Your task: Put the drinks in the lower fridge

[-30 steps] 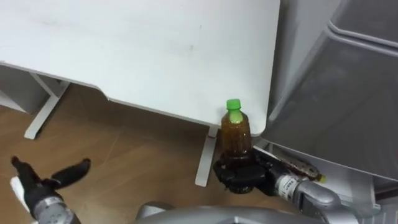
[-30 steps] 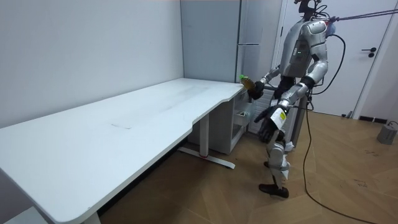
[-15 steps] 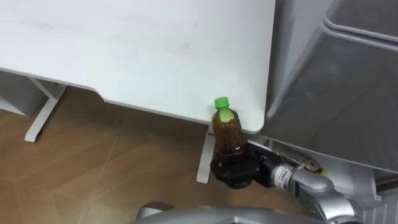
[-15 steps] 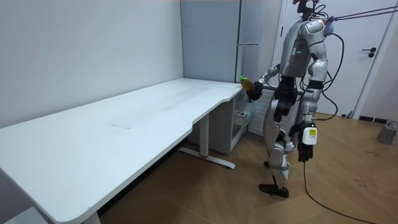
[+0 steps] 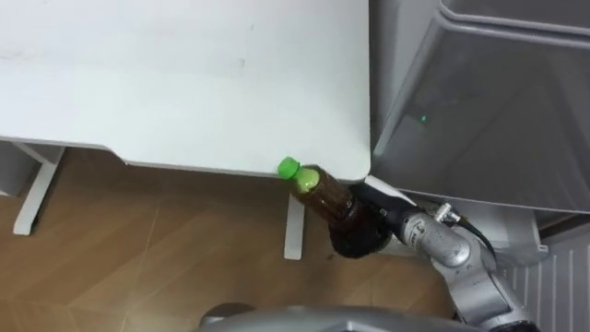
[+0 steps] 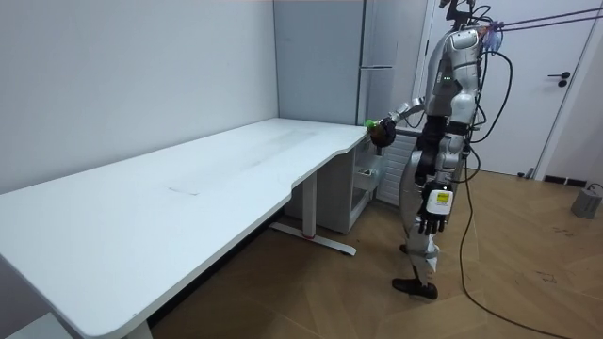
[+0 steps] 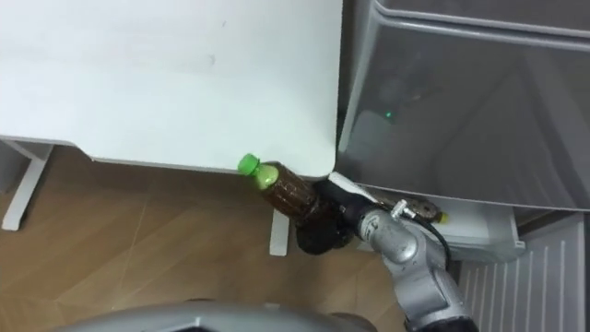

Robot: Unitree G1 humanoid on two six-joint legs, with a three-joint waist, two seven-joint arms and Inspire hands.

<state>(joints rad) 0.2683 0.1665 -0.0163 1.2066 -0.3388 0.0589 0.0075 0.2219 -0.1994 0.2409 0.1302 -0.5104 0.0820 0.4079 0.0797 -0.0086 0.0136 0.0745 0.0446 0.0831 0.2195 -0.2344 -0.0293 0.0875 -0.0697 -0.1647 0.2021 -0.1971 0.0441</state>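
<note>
Robot stands on the wooden floor at the far end of the white table, by the table corner that meets the grey fridge

Bottle: brown drink, green cap. It is held in the air just off that table corner, not resting on the top. It is tilted well over, with the cap pointing back along the table's near edge and the base toward the fridge side of the corner. In the eye views the cap sits right at the table's edge line

Right hand: dark, just below and beside the table corner, with its fingers curled tight round the lower half of the bottle. The forearm runs away from the table toward the robot's right

Left hand: seen in the room view, hanging at the robot's side on the side away from the table, well below the table top. Its fingers point down, loosely straight, and hold nothing

White table leg stands under the corner, behind the bottle in the eye views

The table top shows bare and white
</note>
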